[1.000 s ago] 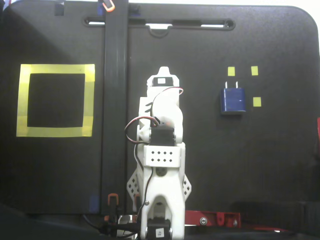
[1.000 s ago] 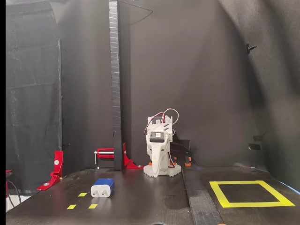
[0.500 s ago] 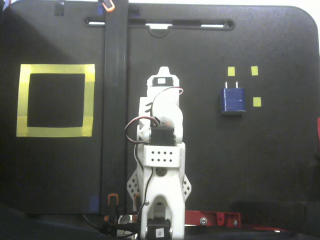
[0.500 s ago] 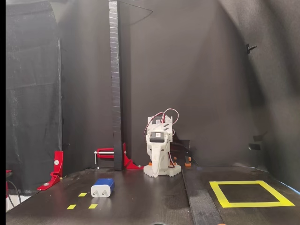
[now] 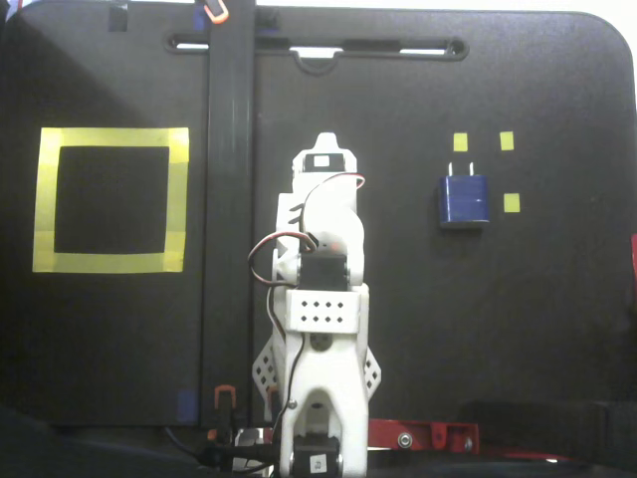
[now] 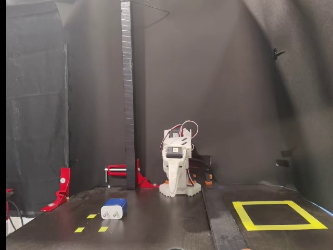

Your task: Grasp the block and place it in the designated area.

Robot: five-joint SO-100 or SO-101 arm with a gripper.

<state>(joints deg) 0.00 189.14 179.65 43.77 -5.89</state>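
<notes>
**Arm folded at mid-desk, block lying among the yellow markers**

The white arm (image 5: 320, 299) sits folded over its base in the middle of the black desk (image 5: 498, 329). Its hand (image 5: 324, 142) points away from the base in the view from above, and in the front-facing fixed view the hand (image 6: 174, 179) hangs nose-down just over the base. The fingers look pressed together with nothing between them, and they touch neither the block nor the tape.

The block (image 5: 464, 199) lies flat on the desk, well apart from the hand, to the right of the arm in the top view, its two prongs pointing toward the far edge. Three small yellow markers (image 5: 511, 202) show close around it. In the front-facing view the block (image 6: 114, 208) appears left of the arm, pale end face and prongs toward the camera.

The yellow tape square (image 5: 109, 199) is on the other side of the arm, beyond a dark bar lying flat on the desk, and its black inside is bare. It is also seen low at right (image 6: 278, 215).
</notes>
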